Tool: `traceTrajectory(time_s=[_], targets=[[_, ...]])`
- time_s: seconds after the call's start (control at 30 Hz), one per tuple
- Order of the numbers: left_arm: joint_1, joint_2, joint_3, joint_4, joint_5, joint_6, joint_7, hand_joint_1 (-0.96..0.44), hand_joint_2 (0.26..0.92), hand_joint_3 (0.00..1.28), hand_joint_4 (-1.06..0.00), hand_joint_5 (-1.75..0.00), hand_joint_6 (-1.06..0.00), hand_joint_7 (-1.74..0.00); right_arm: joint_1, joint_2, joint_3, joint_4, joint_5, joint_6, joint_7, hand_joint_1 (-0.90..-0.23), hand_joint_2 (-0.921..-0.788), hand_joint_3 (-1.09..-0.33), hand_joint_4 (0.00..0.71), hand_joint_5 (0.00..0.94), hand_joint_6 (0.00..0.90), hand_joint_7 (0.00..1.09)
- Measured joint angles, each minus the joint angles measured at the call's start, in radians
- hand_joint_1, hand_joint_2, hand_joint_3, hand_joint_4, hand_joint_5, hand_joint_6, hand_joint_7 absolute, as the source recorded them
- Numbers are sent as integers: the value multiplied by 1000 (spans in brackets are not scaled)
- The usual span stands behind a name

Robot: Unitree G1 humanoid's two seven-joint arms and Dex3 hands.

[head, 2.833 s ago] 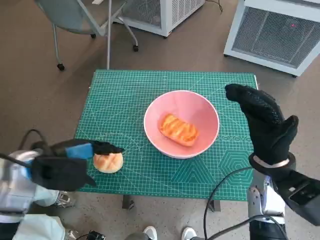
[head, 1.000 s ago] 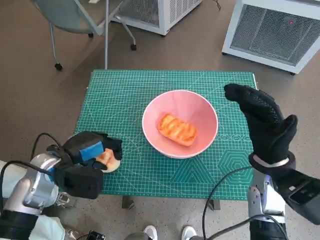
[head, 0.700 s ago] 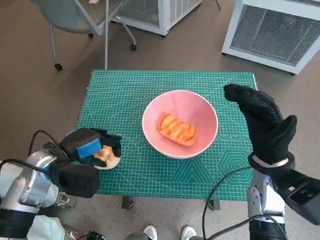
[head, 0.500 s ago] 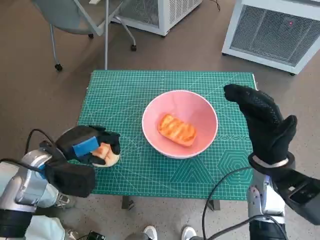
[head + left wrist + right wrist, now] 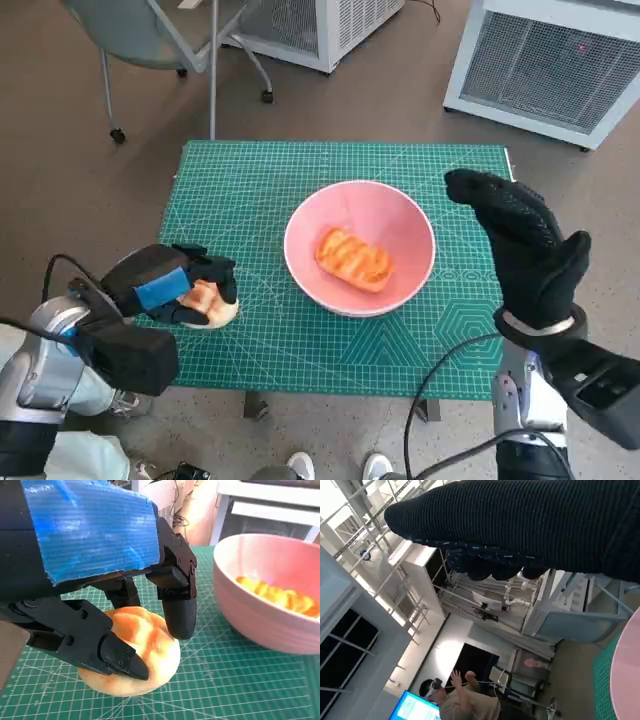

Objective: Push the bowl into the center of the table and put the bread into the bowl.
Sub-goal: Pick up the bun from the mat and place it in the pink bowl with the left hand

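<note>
At the lower left of the head view, a round bread roll (image 5: 213,305) is gripped by the left hand (image 5: 165,285). The pink bowl (image 5: 360,246), mid-table, holds another bread piece (image 5: 354,258). The right hand (image 5: 520,245) is raised, apparently spread and holding nothing.

Even, soft indoor light; head view sharp, wide-angle bowing at edges; wrist backgrounds slightly blurred.
</note>
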Motion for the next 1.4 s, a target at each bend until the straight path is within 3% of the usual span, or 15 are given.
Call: traceTrajectory(time_s=[0.2, 0.47, 0.93, 1.27, 1.4], targets=[[-9, 0, 10, -49, -19, 35, -35, 1, 921, 126, -663, -1201, -523, -1265, 0, 1, 0, 5, -2, -1, 0, -665, -921, -676, 57, 0, -1, 390], [-95, -22, 25, -138, -42, 120, -44, 0, 920, 145, -632, -1266, -514, -1245, -3, 13, 2, 40, -15, -15, 0, -658, -921, -678, 56, 0, -1, 369], [-329, -217, -26, -166, -1, 194, 71, 1, 916, 30, -778, -1137, -651, -1072, -17, 32, 16, 90, -39, -46, 0, -697, -921, -682, 51, 0, -1, 357], [-387, -272, -64, -163, 29, 222, 73, 1, 914, 22, -785, -1134, -673, -1046, -13, 29, 19, 93, -39, -50, 0, -695, -921, -694, 49, 0, -1, 355], [-483, -337, -141, -92, 62, 252, 50, 1, 909, 18, -785, -1140, -702, -1009, -7, 12, 14, 78, -38, -35, 0, -695, -921, -704, 48, 0, -1, 354]])
